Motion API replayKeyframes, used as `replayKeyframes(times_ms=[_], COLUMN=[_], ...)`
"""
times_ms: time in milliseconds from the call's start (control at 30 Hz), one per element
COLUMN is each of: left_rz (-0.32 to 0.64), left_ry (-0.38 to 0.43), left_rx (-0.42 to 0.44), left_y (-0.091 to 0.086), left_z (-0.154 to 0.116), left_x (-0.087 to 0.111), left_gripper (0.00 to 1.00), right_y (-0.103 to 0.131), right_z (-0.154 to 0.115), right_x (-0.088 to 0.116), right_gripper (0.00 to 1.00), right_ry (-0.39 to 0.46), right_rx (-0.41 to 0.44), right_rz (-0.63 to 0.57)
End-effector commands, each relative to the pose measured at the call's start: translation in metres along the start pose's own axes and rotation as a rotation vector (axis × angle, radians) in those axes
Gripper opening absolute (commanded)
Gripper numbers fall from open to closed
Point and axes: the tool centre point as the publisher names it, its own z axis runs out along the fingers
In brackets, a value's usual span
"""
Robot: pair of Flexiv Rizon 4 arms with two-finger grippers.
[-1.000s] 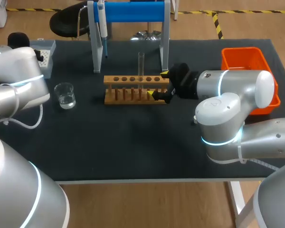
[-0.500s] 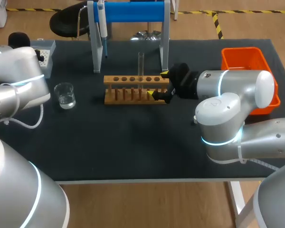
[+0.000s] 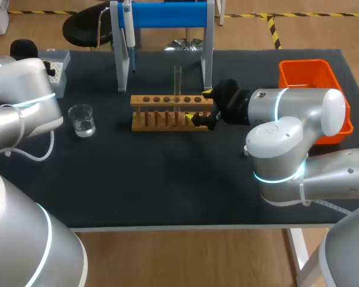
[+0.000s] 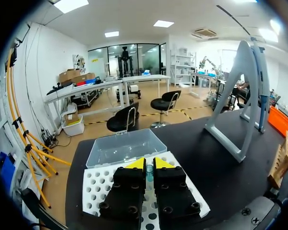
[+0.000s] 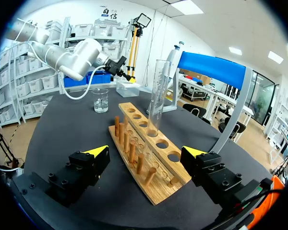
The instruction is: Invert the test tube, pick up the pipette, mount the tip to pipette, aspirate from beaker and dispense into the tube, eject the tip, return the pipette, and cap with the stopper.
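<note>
At the bench, the test tube (image 3: 178, 81) stands upright in a hole of the wooden rack (image 3: 167, 100), its long axis vertical and its mouth apparently upward; the right gripper (image 3: 200, 104) sits at the rack's right end with jaws spread wide, holding nothing, the rack's end lying between them and the tube just ahead and apart from both fingers.

The left gripper (image 4: 150, 164) hovers over the white tip box (image 4: 96, 187) at the table's left rear; it grips a small bluish piece between its jaws.

The pipette (image 3: 127, 33) hangs vertically on the left post of the blue-topped stand (image 3: 167, 15), behind the rack; it lies rightward of the left gripper, which looks the better placed to fetch it, since the right would have to cross rack and tube.

The beaker (image 3: 82, 119) waits near the rack's left.
</note>
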Motion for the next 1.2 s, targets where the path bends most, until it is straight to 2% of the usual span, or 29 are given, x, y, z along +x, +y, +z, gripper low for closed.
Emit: replayKeyframes(times_ms=[33,1200], left_rz=[0.005,0.086], left_ry=[-0.003,-0.049], left_rx=[0.001,0.034], left_y=[-0.003,-0.043], left_z=[-0.004,-0.027], left_x=[0.000,0.006], left_gripper=[0.00,0.00], right_y=[0.000,0.000], right_z=[0.000,0.000], right_x=[0.000,0.000], right_gripper=[1.00,1.00], right_ry=[0.001,0.001], right_rx=[0.000,0.000], right_rz=[0.001,0.001])
